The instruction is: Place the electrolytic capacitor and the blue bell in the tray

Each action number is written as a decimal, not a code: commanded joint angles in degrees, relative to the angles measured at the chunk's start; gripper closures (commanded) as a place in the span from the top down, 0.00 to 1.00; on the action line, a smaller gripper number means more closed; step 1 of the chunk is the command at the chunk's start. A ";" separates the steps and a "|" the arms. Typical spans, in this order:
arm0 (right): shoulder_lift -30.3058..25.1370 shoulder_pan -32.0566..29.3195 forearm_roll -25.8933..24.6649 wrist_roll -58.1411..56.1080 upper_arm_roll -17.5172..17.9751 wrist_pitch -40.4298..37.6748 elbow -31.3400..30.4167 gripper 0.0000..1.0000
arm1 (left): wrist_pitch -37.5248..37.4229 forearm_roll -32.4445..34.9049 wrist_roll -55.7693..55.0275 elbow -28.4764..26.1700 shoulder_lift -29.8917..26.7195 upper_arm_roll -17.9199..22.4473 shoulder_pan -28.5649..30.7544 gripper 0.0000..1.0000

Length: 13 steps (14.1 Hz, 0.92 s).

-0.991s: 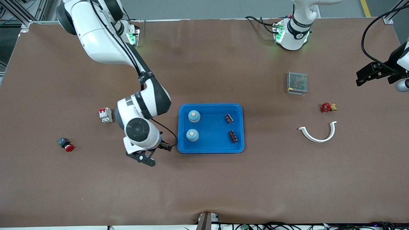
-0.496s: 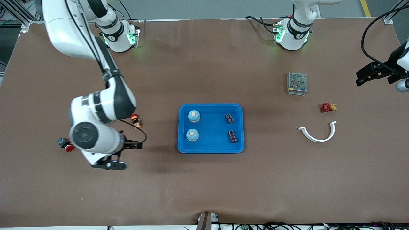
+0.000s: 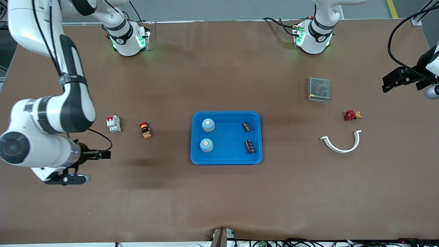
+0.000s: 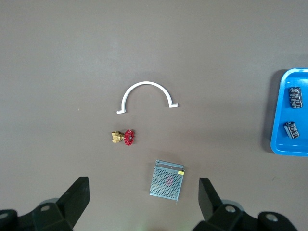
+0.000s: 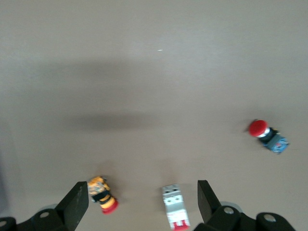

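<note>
Tray: mid-worktop, holding both kinds of part, so the task looks done.
Blue bells: two, upright, at the tray's right-arm end.
Electrolytic capacitors: two, apparently lying flat, at its left-arm end.
Right gripper: jaws wide, empty, over bare worktop near the breaker.
Left gripper: waits, jaws wide, empty, above the mesh box.

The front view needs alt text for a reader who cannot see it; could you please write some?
A blue tray at mid-table holds two blue bells and two capacitors. The right gripper hangs open over the right arm's end of the table, the left gripper open over the left arm's end. Other small parts lie scattered on the table.
</note>
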 commanded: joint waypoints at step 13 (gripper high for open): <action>-24.42 -7.02 -0.06 -0.42 -0.35 -15.40 -3.17 1.00 | -0.32 -0.40 0.50 0.94 -0.44 0.25 0.02 1.00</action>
